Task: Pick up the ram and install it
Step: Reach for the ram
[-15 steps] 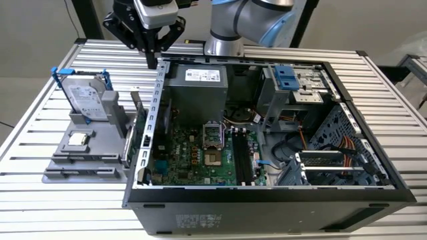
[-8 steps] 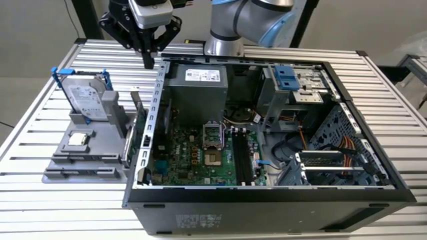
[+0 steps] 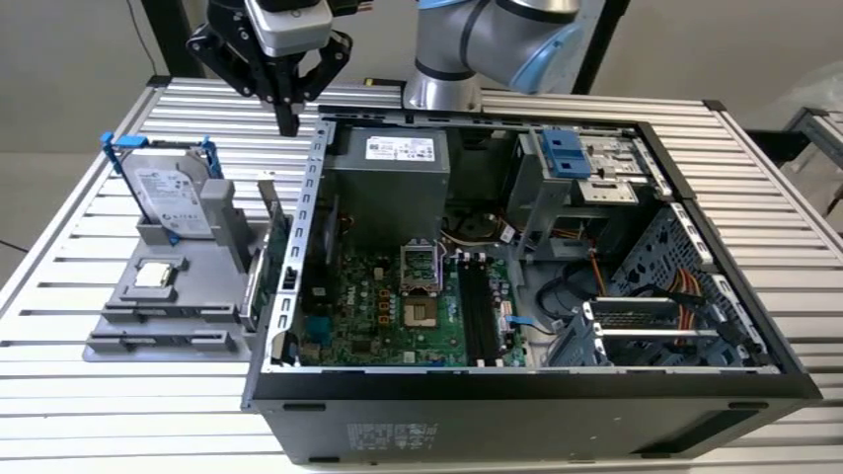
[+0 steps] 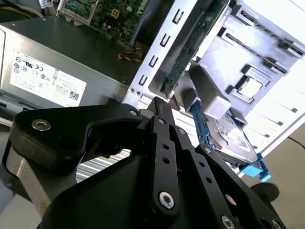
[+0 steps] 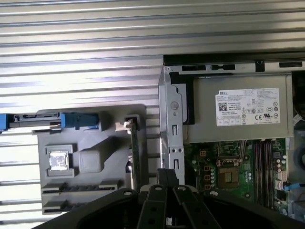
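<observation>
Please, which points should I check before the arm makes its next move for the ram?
1. The ram stands on edge in the grey holder: ok.
2. The gripper is empty: ok.
3. Jaws open for grasping: not ok, shut.
4. The gripper lined up over the ram: cannot tell.
5. The memory slots look free: ok.
6. Slot latches open: cannot tell.
</observation>
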